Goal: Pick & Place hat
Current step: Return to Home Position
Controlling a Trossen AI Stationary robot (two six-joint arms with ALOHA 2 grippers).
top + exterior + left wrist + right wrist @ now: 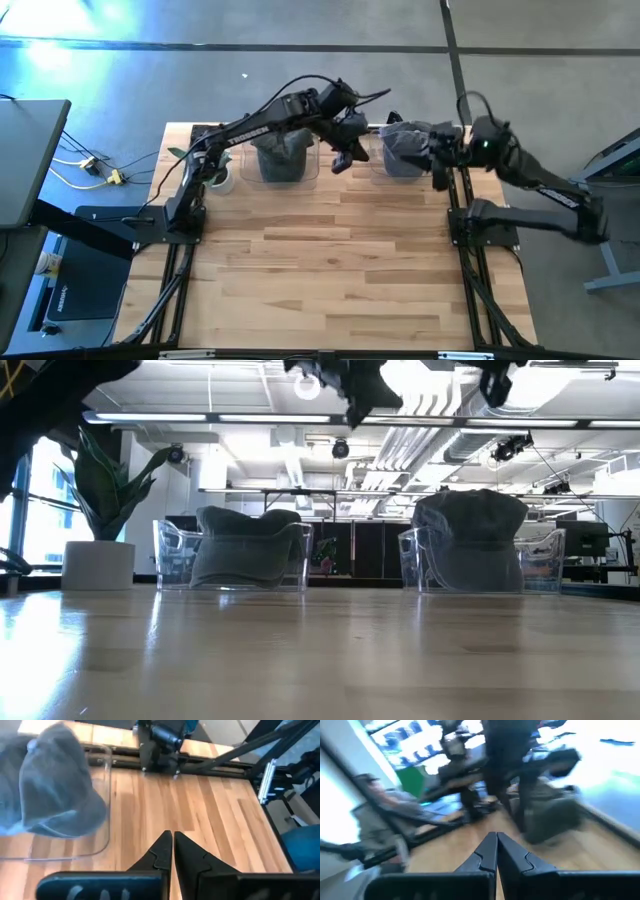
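Observation:
Two grey hats sit in clear plastic bins at the table's far edge. The left hat [282, 155] [250, 545] fills its bin, and the right hat [405, 150] [470, 540] [55, 785] rises above its bin's rim. My left gripper [340, 163] [172, 842] is shut and empty, raised above the table between the two bins. My right gripper [440, 178] [496, 845] is also shut and empty, raised over the right bin. The low view shows only the dark undersides of both grippers along its top.
A potted plant [218, 172] [100, 510] stands left of the left bin. The arm bases [165, 225] [485, 222] are mounted at the table's left and right sides. Bare wood [330, 270] runs from the bins to the near edge.

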